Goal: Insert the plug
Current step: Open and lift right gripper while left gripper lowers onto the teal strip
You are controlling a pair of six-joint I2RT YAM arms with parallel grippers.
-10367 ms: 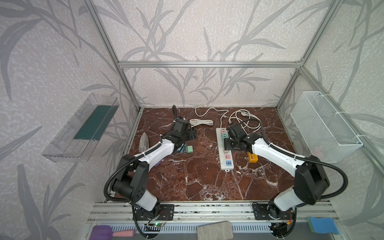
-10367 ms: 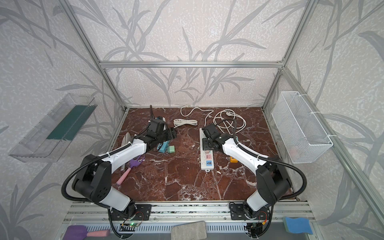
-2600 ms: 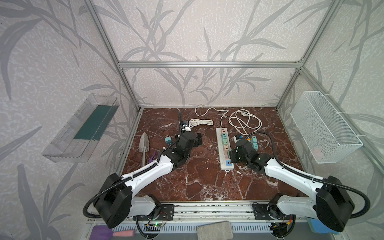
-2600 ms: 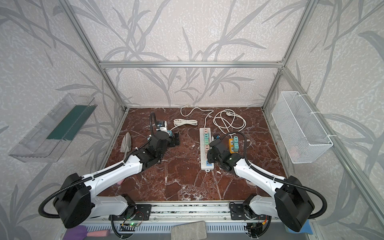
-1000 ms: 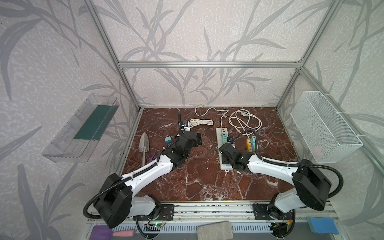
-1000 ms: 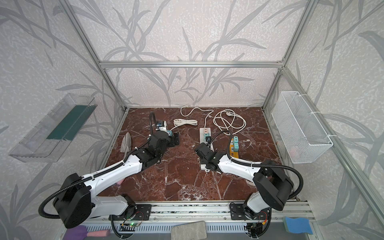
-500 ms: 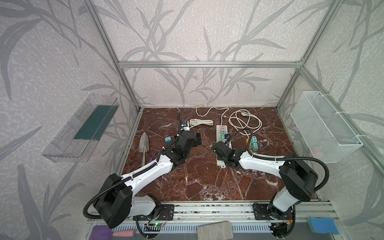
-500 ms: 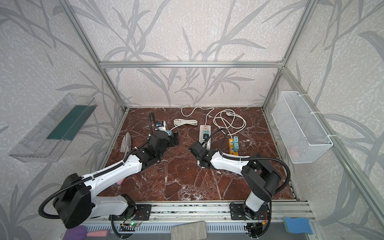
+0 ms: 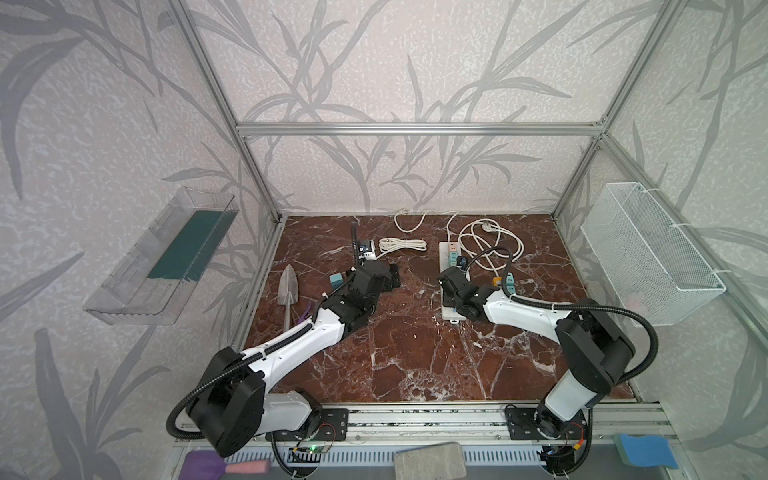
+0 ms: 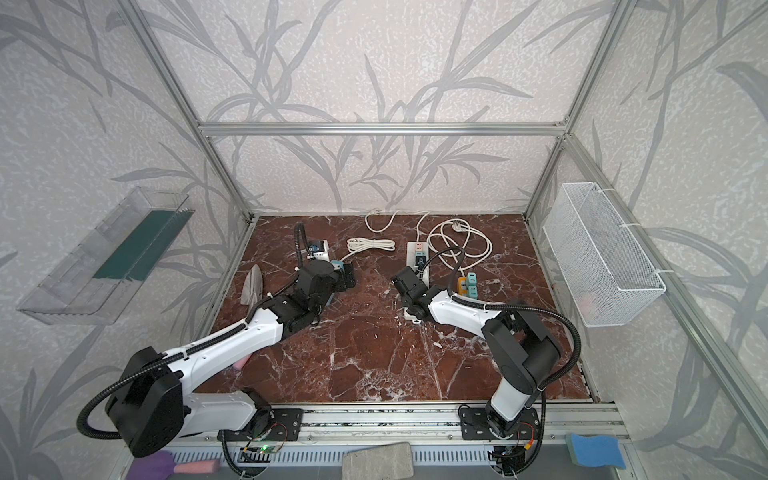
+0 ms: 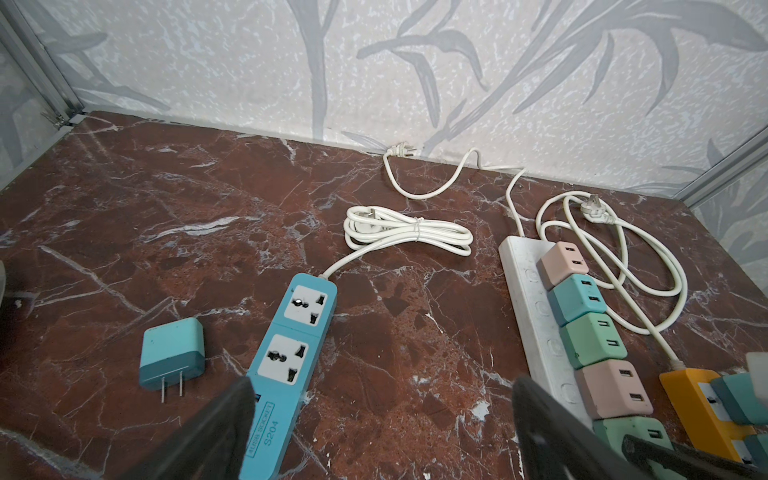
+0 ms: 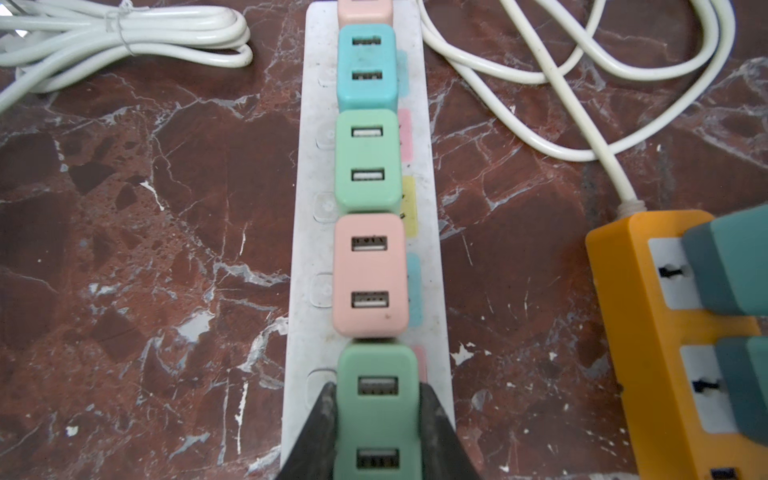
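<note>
Three power strips lie on the marble table (image 9: 415,353): a white strip (image 12: 303,249), a blue strip (image 11: 291,353) and an orange strip (image 12: 623,291). The white strip carries five plugs (image 12: 370,274) in a row: two pink, one blue, two green. Two teal plugs (image 12: 731,266) sit in the orange strip, and one loose teal plug (image 11: 172,353) lies flat on the marble. The green plug (image 12: 376,419), last in the row, stands in the white strip between the fingers of the right gripper (image 12: 374,388), which press on both its sides. In a top view the orange strip lies at that gripper's 3 o'clock. The left gripper (image 11: 380,384) has its fingers spread wide and holds nothing. In a top view the loose teal plug is at its 9 o'clock. Only the right wrist view shows the grip. Only the left wrist view shows the blue strip's sockets. Only the top views show the trowel (image 9: 287,286).
</note>
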